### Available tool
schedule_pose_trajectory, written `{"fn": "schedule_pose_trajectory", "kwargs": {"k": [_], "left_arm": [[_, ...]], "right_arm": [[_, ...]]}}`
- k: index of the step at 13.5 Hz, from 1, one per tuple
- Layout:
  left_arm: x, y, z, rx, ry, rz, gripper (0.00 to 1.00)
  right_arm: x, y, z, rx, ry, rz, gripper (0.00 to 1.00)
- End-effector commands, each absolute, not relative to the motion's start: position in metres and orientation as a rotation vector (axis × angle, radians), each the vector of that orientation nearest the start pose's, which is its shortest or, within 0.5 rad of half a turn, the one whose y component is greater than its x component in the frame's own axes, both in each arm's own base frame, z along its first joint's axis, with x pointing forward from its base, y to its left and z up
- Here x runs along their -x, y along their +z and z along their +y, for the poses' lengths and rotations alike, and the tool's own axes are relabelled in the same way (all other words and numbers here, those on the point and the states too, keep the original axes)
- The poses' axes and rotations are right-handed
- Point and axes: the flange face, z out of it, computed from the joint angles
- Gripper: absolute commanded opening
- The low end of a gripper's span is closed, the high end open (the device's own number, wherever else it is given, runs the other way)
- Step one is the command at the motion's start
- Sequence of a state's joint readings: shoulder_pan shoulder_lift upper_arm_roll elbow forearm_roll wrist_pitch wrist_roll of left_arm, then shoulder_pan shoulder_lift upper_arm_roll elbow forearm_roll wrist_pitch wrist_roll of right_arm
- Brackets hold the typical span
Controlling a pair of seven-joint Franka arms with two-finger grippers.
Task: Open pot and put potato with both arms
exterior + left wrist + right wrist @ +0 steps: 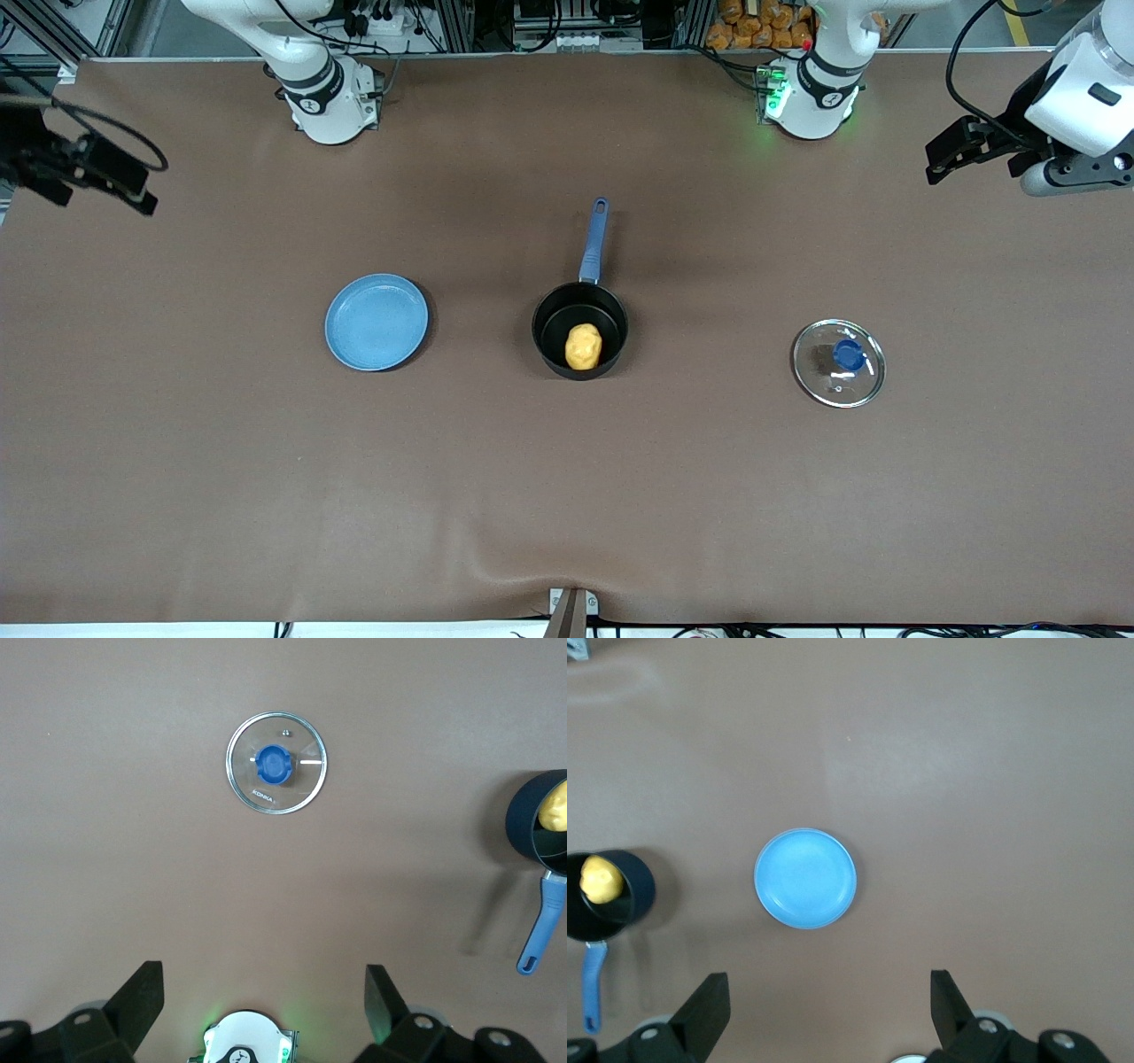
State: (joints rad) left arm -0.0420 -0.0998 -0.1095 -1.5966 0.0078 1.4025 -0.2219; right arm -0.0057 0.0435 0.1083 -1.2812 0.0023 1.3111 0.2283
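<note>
The black pot point(551, 312) with its long blue handle point(594, 237) stands open in the middle of the table. The yellow potato point(583, 346) lies inside it. The glass lid point(838, 363) with a blue knob lies flat on the table toward the left arm's end. My left gripper point(941, 165) is open and empty, raised over the table's edge at its own end. My right gripper point(140, 198) is open and empty, raised over the opposite end. The left wrist view shows the lid point(276, 763), pot point(530, 828) and potato point(556, 806). The right wrist view shows the pot point(631, 895) and potato point(599, 879).
A flat light-blue plate point(376, 321) lies empty beside the pot toward the right arm's end; it also shows in the right wrist view point(805, 878). The arm bases point(328, 97) point(811, 97) stand along the table's back edge. A brown cloth covers the table.
</note>
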Motion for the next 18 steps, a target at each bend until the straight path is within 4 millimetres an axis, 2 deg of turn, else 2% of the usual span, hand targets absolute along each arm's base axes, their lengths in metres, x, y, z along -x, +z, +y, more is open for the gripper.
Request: {"fn": "schedule_pose_trajectory", "kwargs": {"k": [1,2,5,11,12,13,15,16,18], "left_arm": [[-0.491,0.654,-0.085,3.111,0.154,-0.068,1.00],[-0.491,0.652,-0.087,3.109,0.161,-0.063,1.00],[-0.490,0.651,-0.089,3.108,0.165,-0.059,1.00],[-0.489,0.660,-0.092,3.115,0.134,-0.051,1.00],[-0.489,0.662,-0.091,3.117,0.124,-0.034,1.00],[-0.489,0.663,-0.091,3.121,0.121,0.056,1.00],[-0.493,0.664,-0.084,3.147,0.098,0.161,1.00],[-0.497,0.665,-0.076,3.155,0.067,0.136,1.00],[-0.499,0.667,-0.074,3.158,0.043,0.133,1.00]], "right_arm": [[-0.506,0.696,0.037,3.147,0.030,0.119,1.00],[-0.507,0.694,0.043,3.152,0.022,0.097,1.00],[-0.513,0.690,0.041,3.148,0.001,0.096,1.00],[-0.514,0.692,0.038,3.154,-0.006,-0.022,1.00],[-0.514,0.691,0.038,3.154,-0.004,-0.022,1.00],[-0.514,0.691,0.039,3.154,-0.004,-0.026,1.00],[-0.515,0.690,0.039,3.152,-0.001,-0.065,1.00],[-0.515,0.690,0.039,3.151,-0.001,-0.080,1.00],[-0.514,0.690,0.039,3.151,0.002,-0.080,1.00]]}}
